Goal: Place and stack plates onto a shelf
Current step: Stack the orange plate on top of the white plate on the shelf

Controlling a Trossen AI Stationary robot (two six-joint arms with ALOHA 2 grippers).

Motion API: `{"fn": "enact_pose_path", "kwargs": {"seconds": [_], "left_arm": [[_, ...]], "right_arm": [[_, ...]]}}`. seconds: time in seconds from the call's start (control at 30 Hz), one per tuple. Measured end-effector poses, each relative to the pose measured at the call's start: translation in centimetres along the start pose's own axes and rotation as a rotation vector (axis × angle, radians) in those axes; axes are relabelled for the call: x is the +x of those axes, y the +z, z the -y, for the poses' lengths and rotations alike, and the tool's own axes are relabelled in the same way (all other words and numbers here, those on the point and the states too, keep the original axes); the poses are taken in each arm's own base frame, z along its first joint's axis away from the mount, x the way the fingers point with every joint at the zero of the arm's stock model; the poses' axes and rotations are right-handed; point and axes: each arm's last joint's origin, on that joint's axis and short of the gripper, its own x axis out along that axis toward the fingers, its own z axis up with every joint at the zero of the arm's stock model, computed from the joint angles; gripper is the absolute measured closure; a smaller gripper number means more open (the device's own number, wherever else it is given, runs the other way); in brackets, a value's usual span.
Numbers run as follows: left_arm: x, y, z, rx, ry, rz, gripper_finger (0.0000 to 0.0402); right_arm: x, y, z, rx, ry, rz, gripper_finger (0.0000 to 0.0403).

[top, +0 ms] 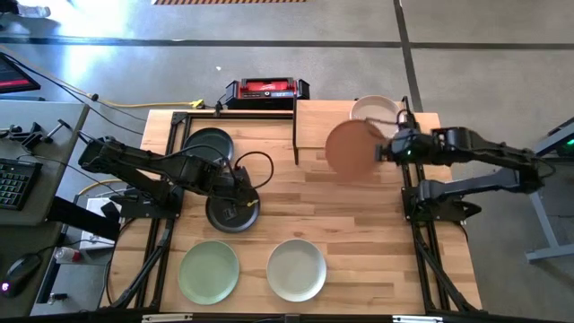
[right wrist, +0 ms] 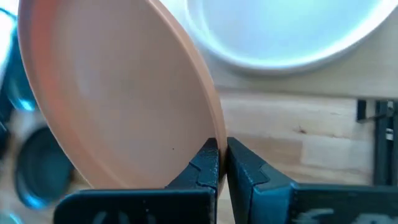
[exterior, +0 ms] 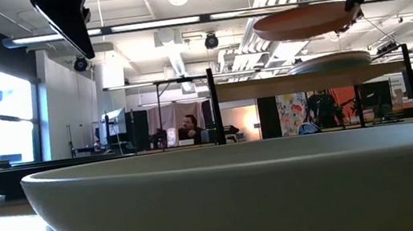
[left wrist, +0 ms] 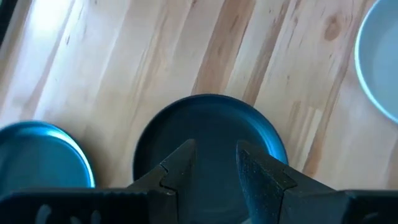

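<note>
My right gripper [top: 387,149] is shut on a salmon plate [top: 350,148], held in the air over the light-wood shelf [top: 314,121]. An off-white plate [top: 375,109] lies on the shelf's far right part. My left gripper [left wrist: 214,158] hovers open above a black plate [left wrist: 208,121] that lies flat on the table; its fingers are clear of the plate. A second black plate [top: 208,144] lies farther back on the left. A light green plate [top: 209,271] and a pale plate [top: 296,269] lie near the front edge. My right gripper pinches the salmon plate's rim [right wrist: 214,127] between its two fingers, one on each face, at the plate's right-hand edge. The fingers come from the table's right, slanting down. The plate is lifted clear and hangs about level above the shelf [exterior: 307,79].
A red-and-black box [top: 266,90] stands behind the table's far edge. Cables run by the left arm's base. In the low view the pale plate [exterior: 240,183] fills the foreground. People and desks show in the room beyond the table.
</note>
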Motion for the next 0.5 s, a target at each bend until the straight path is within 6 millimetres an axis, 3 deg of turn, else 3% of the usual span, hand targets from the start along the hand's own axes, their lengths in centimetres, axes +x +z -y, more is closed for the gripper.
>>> {"fn": "enact_pose_path", "kwargs": {"seconds": [0.5], "left_arm": [[0.0,0.1,-0.2,0.161,0.074,0.029,0.0296]], "right_arm": [[-0.3,4.4,2.8,0.407,-0.040,0.226,0.0403]]}}
